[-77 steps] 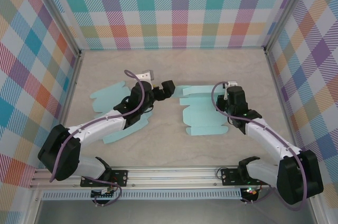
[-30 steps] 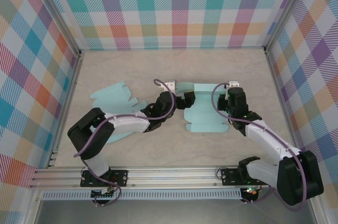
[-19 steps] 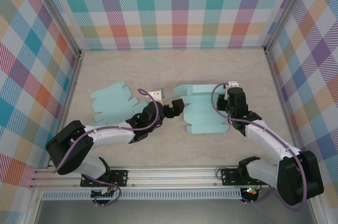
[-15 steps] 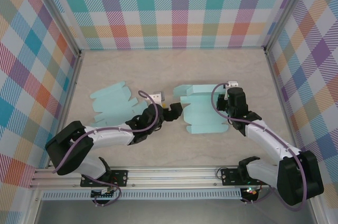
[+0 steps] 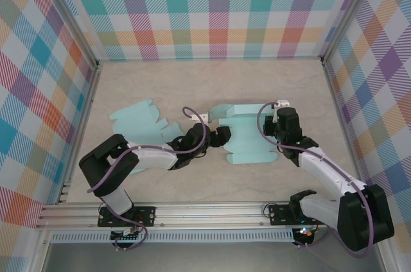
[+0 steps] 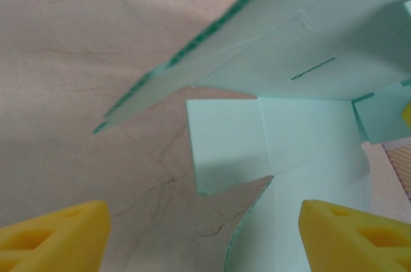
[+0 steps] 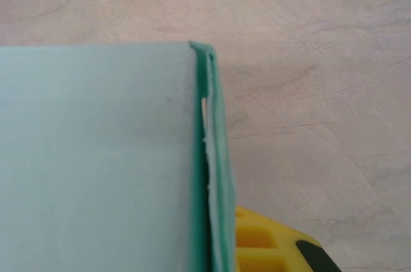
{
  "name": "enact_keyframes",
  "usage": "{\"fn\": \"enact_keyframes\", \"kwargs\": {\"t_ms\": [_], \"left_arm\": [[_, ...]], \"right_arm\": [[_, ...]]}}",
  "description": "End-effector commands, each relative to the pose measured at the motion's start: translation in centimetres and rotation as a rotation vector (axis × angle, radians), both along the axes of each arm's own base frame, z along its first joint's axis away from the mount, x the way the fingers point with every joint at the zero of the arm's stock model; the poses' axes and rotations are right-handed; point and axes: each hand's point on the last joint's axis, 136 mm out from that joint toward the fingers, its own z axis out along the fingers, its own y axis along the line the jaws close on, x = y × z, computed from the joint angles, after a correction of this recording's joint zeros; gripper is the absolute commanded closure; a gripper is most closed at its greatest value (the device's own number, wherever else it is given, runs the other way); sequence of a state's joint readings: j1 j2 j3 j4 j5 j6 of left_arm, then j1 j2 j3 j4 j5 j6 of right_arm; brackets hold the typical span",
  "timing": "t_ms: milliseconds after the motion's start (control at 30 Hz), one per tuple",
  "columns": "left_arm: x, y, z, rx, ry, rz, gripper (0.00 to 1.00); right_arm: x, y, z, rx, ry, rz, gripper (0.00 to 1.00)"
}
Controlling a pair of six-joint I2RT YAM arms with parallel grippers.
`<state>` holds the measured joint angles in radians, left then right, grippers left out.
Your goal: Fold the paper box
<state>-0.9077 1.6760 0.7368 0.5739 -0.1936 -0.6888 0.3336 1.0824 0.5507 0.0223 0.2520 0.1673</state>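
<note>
Matt paper box [image 5: 247, 137], smooth marble-patterned table [image 5: 192, 86]

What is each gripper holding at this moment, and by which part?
The right gripper is shut on the paper box, pinching its folded right edge. The left gripper is open at the box's left flaps and holds nothing.

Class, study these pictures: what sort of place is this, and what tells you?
Probably a robot test booth: left arm and right arm bolted to a metal rail, checked walls round a marble-patterned table, a flat paper box.
</note>
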Motion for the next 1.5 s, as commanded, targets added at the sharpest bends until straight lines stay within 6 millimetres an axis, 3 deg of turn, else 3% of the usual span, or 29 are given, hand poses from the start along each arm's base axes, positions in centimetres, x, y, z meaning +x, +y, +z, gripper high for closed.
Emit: {"fn": "enact_keyframes", "kwargs": {"t_ms": [0,200,333,467,667,867,1067,1467], "left_arm": [[0.6,-2.2,2.3,-0.069,-0.041,-0.032,0.26],[0.6,-4.2,3.8,-0.125,-0.069,-0.101,0.48],[0.4,-5.0,4.5,-0.133,-0.085,-0.133,0.56],[-0.2,-5.9,5.3,-0.133,-0.117,-0.167,0.57],[0.3,-6.6,4.6,-0.11,-0.109,-0.149,0.62],[0.9,-7.2,4.2,-0.103,-0.114,-0.147,0.63],[0.4,-6.0,4.5,-0.08,-0.139,-0.144,0.63],[-4.2,-2.3,7.6,-0.067,-0.24,-0.229,0.44]], "right_arm": [[0.1,0.5,1.1,0.027,-0.047,0.014,1.0],[0.0,0.4,1.2,0.027,-0.05,0.014,1.0],[0.1,0.5,1.2,0.027,-0.047,0.018,1.0],[0.1,0.6,1.1,0.028,-0.042,0.023,1.0],[0.0,0.7,1.0,0.032,-0.04,0.026,1.0],[-0.1,0.8,1.1,0.04,-0.04,0.032,1.0],[-0.1,0.5,1.1,0.034,-0.041,0.018,1.0],[0.0,0.2,1.2,0.028,-0.046,0.003,1.0]]}}
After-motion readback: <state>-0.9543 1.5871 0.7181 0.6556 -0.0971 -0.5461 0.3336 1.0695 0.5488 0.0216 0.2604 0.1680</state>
